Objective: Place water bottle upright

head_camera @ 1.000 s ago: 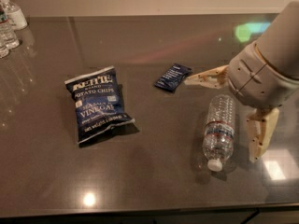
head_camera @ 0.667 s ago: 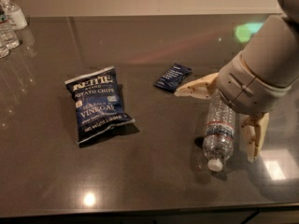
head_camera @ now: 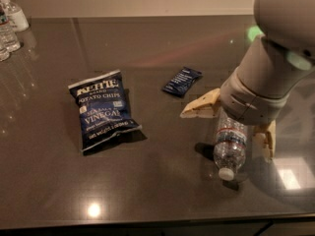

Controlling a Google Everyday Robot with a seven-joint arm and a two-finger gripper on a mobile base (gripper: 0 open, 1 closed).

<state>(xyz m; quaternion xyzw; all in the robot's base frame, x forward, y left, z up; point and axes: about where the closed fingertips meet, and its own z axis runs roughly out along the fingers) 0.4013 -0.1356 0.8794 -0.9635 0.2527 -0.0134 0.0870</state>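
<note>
The water bottle (head_camera: pixel 230 149) lies on its side on the dark table (head_camera: pixel 162 191) at the right, with its white cap pointing toward the near edge. Its red and blue label band shows just below my wrist. My gripper (head_camera: pixel 225 135) hangs over the bottle's far end and is open. One tan finger (head_camera: pixel 199 108) sticks out to the left of the bottle and the other finger (head_camera: pixel 266 139) is on its right. The bottle's base is hidden under my arm.
A blue chips bag (head_camera: pixel 102 109) lies flat at centre left. A small dark blue packet (head_camera: pixel 181 80) lies behind the bottle. Clear bottles (head_camera: pixel 7 36) and a pump bottle (head_camera: pixel 15 13) stand at the far left corner. The table's near edge runs along the bottom.
My arm has come down over the bottle, so the open fingers now sit on either side of it. The bottle has not moved.
</note>
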